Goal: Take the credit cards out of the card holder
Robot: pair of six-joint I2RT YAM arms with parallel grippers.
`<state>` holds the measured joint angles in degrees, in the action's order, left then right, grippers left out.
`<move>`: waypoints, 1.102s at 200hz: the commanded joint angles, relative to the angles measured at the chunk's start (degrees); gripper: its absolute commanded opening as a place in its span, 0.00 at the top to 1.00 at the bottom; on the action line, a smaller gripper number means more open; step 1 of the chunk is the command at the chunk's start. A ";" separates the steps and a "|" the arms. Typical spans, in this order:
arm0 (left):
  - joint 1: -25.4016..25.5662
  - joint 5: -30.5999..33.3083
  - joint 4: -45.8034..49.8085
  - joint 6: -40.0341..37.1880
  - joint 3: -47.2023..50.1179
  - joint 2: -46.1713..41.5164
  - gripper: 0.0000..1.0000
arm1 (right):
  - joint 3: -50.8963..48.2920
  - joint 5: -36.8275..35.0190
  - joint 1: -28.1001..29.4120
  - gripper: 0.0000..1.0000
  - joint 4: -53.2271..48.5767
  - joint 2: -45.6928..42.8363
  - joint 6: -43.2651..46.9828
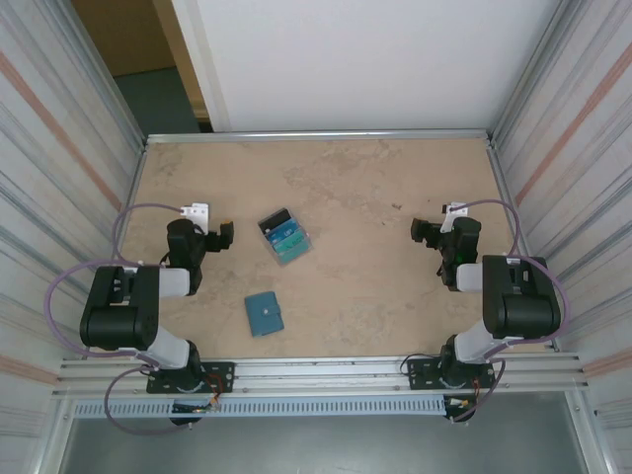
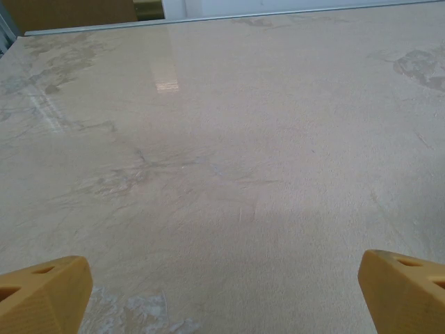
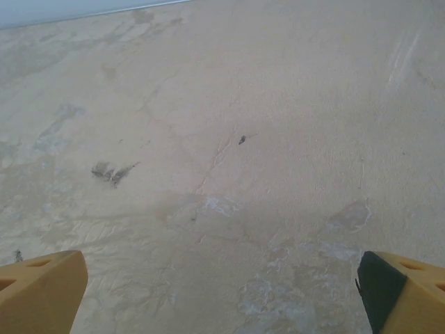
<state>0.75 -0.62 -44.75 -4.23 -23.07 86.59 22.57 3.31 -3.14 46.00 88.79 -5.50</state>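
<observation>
A small teal-blue square wallet lies folded flat on the table near the front, left of centre. Behind it, a fan of credit cards (image 1: 284, 237) in black, blue and teal-green sits in the card holder. My left gripper (image 1: 225, 237) hangs open to the left of the fan with nothing between its yellow fingers (image 2: 42, 292). My right gripper (image 1: 420, 232) stands open far to the right, also holding nothing. Bare table lies between each pair of fingers, at the left gripper (image 2: 224, 285) and the right gripper (image 3: 222, 285).
The beige stone-patterned table (image 1: 365, 188) is fenced by ribbed metal walls (image 1: 59, 168) on both sides and a white panel (image 1: 355, 59) at the back. A metal rail (image 1: 316, 375) runs along the front edge by the arm bases.
</observation>
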 commanded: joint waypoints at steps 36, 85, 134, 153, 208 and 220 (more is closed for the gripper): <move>0.26 -0.52 -0.69 0.31 -0.49 0.02 0.01 | 0.90 0.73 -0.46 0.01 -0.31 -0.46 0.75; 0.22 -0.51 -0.67 0.38 -0.49 0.03 0.01 | 0.90 0.75 -0.45 0.01 -0.35 -0.46 0.71; 0.15 -0.54 -0.68 0.42 -0.46 0.02 0.01 | 0.99 0.81 -0.40 0.01 -0.46 -0.46 0.73; 0.18 -0.51 -0.69 0.38 -0.48 0.00 0.01 | 0.99 0.78 -0.40 0.01 -0.40 -0.46 0.72; 0.18 -0.43 -0.93 0.43 -0.34 -0.19 0.01 | 0.81 0.73 -0.46 0.01 -0.30 -0.60 0.69; 0.13 0.15 0.89 0.64 -1.02 -1.27 0.01 | 1.44 -0.38 -0.26 0.01 -1.41 -0.79 0.48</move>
<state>0.75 -0.62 -44.73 -4.23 -23.09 86.59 22.57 3.31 -3.14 45.95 88.79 -5.48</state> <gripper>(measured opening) 0.987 0.994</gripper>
